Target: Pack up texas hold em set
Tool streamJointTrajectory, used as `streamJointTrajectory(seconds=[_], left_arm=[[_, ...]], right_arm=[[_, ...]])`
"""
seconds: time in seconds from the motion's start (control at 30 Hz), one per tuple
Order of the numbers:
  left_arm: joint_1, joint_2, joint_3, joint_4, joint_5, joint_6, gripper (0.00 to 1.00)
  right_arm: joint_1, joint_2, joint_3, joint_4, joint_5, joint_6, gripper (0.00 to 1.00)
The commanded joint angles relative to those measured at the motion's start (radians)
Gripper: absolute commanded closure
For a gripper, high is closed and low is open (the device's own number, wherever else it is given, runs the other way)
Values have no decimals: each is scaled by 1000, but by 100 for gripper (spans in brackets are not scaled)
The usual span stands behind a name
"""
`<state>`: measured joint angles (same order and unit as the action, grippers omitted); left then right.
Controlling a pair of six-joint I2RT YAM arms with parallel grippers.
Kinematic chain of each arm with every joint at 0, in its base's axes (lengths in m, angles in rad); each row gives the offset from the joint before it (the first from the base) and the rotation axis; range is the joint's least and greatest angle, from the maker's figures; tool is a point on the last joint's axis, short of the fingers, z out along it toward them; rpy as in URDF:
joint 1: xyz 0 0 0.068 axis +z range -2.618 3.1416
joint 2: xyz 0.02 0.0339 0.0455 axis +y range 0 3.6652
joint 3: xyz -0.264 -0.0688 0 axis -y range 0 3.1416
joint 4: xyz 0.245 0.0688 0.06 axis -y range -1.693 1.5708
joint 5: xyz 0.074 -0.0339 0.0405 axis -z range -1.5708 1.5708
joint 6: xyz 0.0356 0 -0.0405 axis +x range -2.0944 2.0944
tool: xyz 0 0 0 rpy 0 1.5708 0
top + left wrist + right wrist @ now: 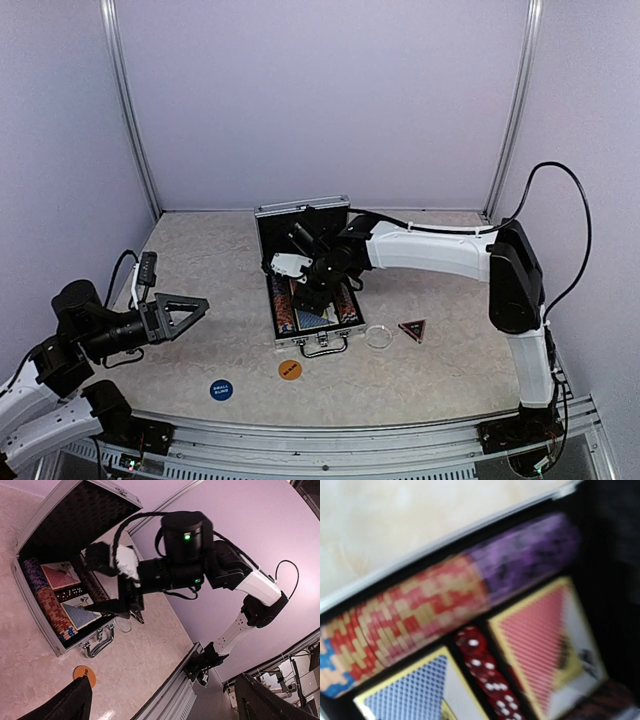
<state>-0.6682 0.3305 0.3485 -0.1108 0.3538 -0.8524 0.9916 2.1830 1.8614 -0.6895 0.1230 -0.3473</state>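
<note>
near edge, discs: The blue disc (221, 389) and the orange disc (290, 370) lie flat on the table (200, 260), apart from each other and outside the case.
left pincer: The left pincer (195, 318) is spread wide, holds nothing and hovers over the table. The blue disc is at its 5 o'clock and the orange disc at its 4 o'clock.
mid table, loose pieces: The clear disc (379, 336) and the dark triangle (412, 330) sit just beside each other, near the handle corner of the case.
briefcase: The briefcase (281, 337) lies open mid-table with its handle (322, 343) toward the arms and its long axis running 12 to 6.
contents: The chips (435, 605) form two rows along the walls, beside a red deck (540, 635), a blue deck (415, 690) and red dice (485, 670).
right pincer: The right pincer (305, 272) hangs low over the tray. It is spread.
key relation: The clear disc and triangle are at the right pincer's 4 to 5 o'clock, so the right arm is likely nearer them. The left arm is nearer the blue disc.
far: The lid (300, 212) stands upright at 12 o'clock.
</note>
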Motion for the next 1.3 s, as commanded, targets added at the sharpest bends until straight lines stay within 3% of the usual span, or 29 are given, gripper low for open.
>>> streamJointTrajectory(seconds=[0.0,0.13,0.6,0.83,1.27], left_arm=[[7,22,-5,-48,-30,15,1],[6,44,-12,-47,-34,12,1],[-23,147,-27,6,-76,-10,1],[-92,178,-28,41,-121,-17,1],[-111,157,-27,18,-147,-20,1]], right_arm=[[-3,-130,-14,-29,10,108,13],[-10,-207,-125,-44,44,218,6],[-110,-493,-587,47,-45,545,0],[-173,-493,-694,68,-65,566,0],[-176,-400,-695,59,-159,441,2]])
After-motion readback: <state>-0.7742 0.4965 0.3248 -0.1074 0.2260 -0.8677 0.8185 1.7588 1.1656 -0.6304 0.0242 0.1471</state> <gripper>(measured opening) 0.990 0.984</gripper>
